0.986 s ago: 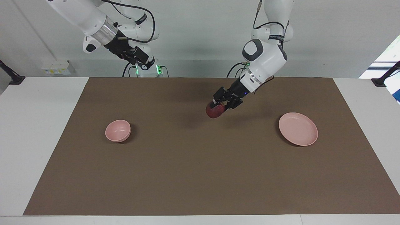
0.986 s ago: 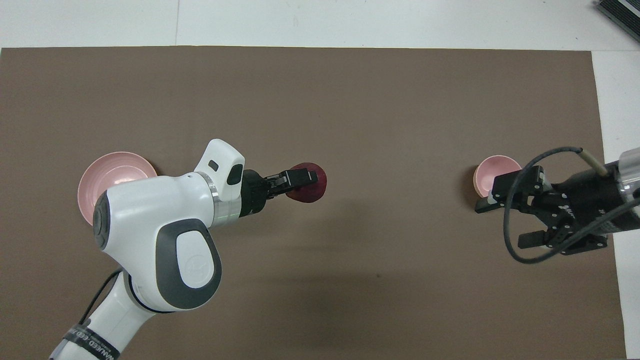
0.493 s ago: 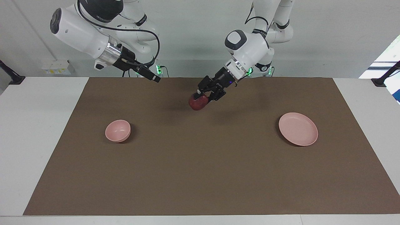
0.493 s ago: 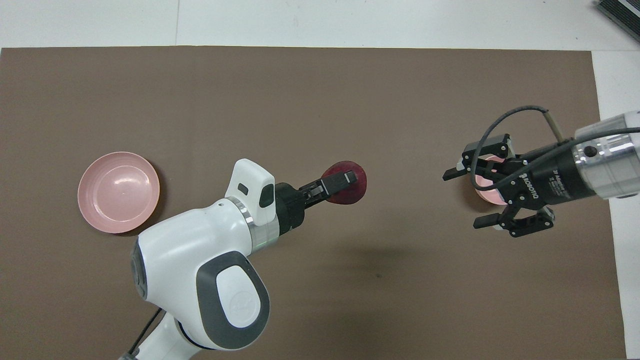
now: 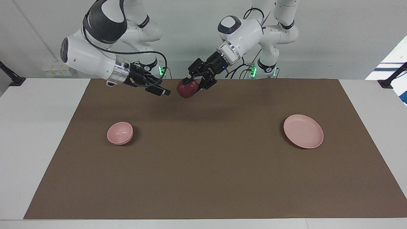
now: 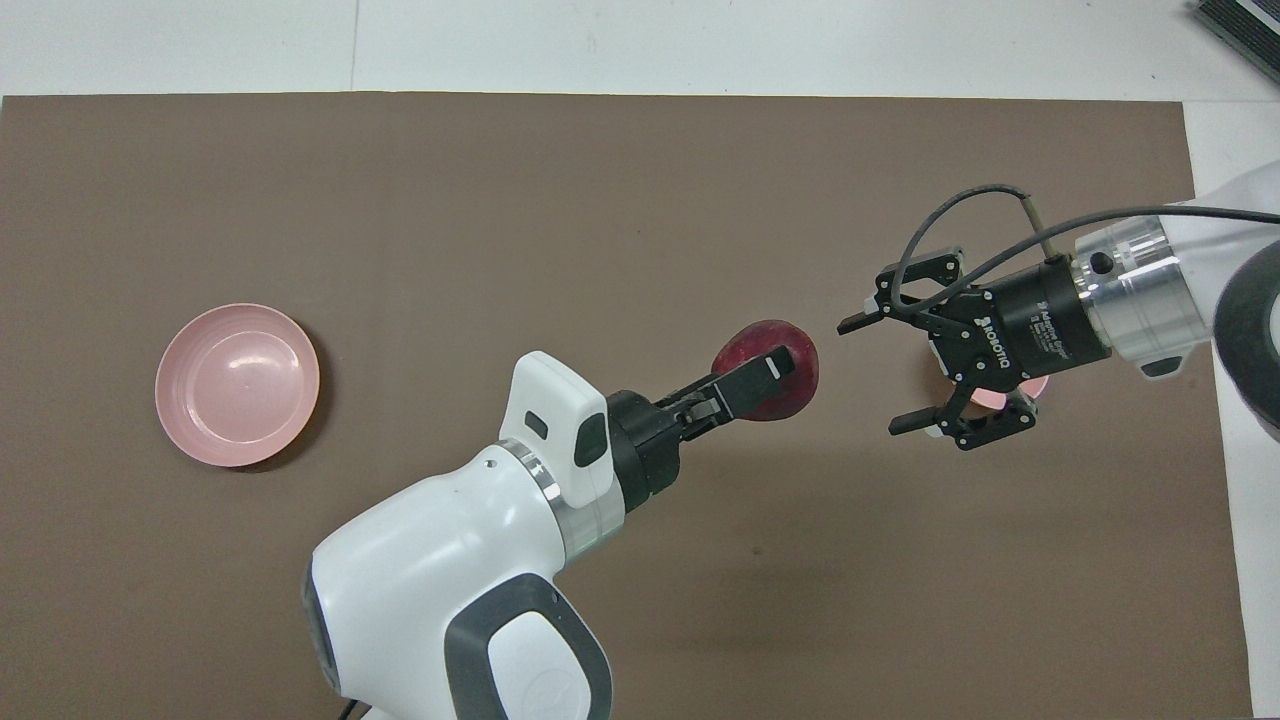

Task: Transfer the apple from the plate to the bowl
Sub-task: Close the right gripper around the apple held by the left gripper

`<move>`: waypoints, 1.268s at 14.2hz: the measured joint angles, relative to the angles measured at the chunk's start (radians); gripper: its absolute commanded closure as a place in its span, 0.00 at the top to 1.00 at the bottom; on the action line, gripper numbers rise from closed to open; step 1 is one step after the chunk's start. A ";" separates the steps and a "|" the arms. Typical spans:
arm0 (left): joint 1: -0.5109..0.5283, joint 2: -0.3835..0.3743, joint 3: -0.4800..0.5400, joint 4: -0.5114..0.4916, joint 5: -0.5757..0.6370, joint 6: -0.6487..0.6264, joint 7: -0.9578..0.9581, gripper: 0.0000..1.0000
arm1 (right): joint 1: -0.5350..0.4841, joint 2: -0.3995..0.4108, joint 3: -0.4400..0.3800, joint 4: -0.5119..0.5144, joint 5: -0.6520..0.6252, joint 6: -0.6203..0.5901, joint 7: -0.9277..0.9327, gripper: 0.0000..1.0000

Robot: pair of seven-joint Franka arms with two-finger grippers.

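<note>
The dark red apple (image 5: 187, 89) (image 6: 760, 338) hangs in the air over the mat's middle, with my left gripper (image 5: 192, 84) (image 6: 770, 372) shut on it. My right gripper (image 5: 160, 90) (image 6: 870, 376) is open and empty, level with the apple and a short gap from it, its fingers pointing at the fruit. The small pink bowl (image 5: 120, 133) (image 6: 1034, 386) sits toward the right arm's end; from overhead the right gripper covers most of it. The flat pink plate (image 5: 303, 131) (image 6: 237, 385) lies bare toward the left arm's end.
A brown mat (image 5: 203, 178) covers most of the white table (image 5: 38, 133). Only the bowl and the plate rest on it.
My left gripper has lifted the apple and carried it toward the right arm's end. My right gripper has swung in and down toward the apple, staying open.
</note>
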 measured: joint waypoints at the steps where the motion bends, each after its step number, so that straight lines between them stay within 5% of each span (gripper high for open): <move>1: 0.000 0.000 -0.006 0.000 -0.001 0.008 -0.001 0.00 | 0.000 0.000 0.000 0.003 0.009 0.000 0.001 1.00; 18: 0.000 0.000 -0.020 0.000 -0.001 0.009 -0.021 0.00 | 0.076 0.038 0.001 0.031 0.071 0.006 0.067 1.00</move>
